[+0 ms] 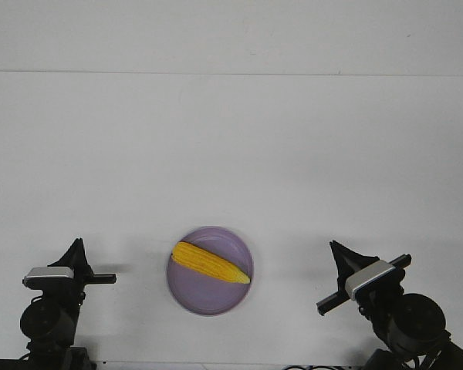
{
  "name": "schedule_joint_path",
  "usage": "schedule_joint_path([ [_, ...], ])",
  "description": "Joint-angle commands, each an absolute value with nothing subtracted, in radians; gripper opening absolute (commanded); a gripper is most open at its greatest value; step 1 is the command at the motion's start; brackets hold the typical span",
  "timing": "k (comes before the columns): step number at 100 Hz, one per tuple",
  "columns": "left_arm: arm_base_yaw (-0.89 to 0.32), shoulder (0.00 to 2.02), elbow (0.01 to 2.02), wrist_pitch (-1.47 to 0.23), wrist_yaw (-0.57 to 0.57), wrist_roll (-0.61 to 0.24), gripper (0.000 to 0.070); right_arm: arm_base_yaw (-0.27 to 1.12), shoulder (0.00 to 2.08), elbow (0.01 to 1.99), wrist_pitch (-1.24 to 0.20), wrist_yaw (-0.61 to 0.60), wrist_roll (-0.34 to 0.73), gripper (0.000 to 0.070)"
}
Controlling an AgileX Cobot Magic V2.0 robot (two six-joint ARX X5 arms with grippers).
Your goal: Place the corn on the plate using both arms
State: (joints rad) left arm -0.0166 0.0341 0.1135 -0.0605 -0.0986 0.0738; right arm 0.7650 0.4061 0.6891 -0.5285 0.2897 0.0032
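The yellow-orange corn (211, 263) lies on the lavender plate (187, 297) near the table's front edge, its pointed end toward the right. It spans the plate's far half, slanted. My left gripper (78, 246) is to the left of the plate, apart from it, with its fingers together in one point and nothing in it. My right gripper (337, 249) is to the right of the plate, also apart from it, fingers together and empty. Both arms are low at the front corners.
The white table (231, 154) stretches back to a seam line at the far edge. Nothing else stands on it in this view.
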Motion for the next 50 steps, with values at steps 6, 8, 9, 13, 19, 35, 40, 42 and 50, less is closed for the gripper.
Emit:
schedule_joint_path([
  [6, -0.013, 0.002, 0.064, -0.035, -0.094, 0.104, 0.0014, 0.773, 0.406, 0.694, -0.513, 0.292, 0.007, 0.0013],
  [8, -0.013, 0.003, 0.055, -0.027, -0.094, 0.104, 0.0014, 0.773, 0.406, 0.694, -0.513, 0.292, 0.007, 0.0013],
  [9, -0.013, 0.003, 0.051, -0.024, -0.094, 0.104, 0.0014, 0.773, 0.406, 0.694, -0.513, 0.292, 0.007, 0.0013],
  [13, -0.013, 0.003, 0.036, -0.014, -0.094, 0.104, 0.0014, 0.773, 0.406, 0.694, -0.513, 0.292, 0.007, 0.0013],
  [19, -0.013, 0.003, 0.018, -0.010, -0.094, 0.104, 0.0014, 0.773, 0.406, 0.694, -0.513, 0.292, 0.007, 0.0013],
  [35, -0.013, 0.003, 0.014, 0.004, -0.107, 0.100, 0.0014, 0.773, 0.406, 0.694, -0.510, 0.292, 0.007, 0.0013],
  [40, -0.013, 0.003, 0.014, 0.005, -0.101, 0.073, 0.0014, 0.773, 0.406, 0.694, -0.510, 0.292, 0.007, 0.0013],
  [42, -0.013, 0.003, 0.014, 0.005, -0.099, 0.062, 0.0014, 0.773, 0.406, 0.694, -0.510, 0.292, 0.007, 0.0013],
  [50, -0.013, 0.003, 0.014, 0.004, -0.097, 0.056, 0.0014, 0.773, 0.406, 0.694, -0.510, 0.292, 0.007, 0.0013],
])
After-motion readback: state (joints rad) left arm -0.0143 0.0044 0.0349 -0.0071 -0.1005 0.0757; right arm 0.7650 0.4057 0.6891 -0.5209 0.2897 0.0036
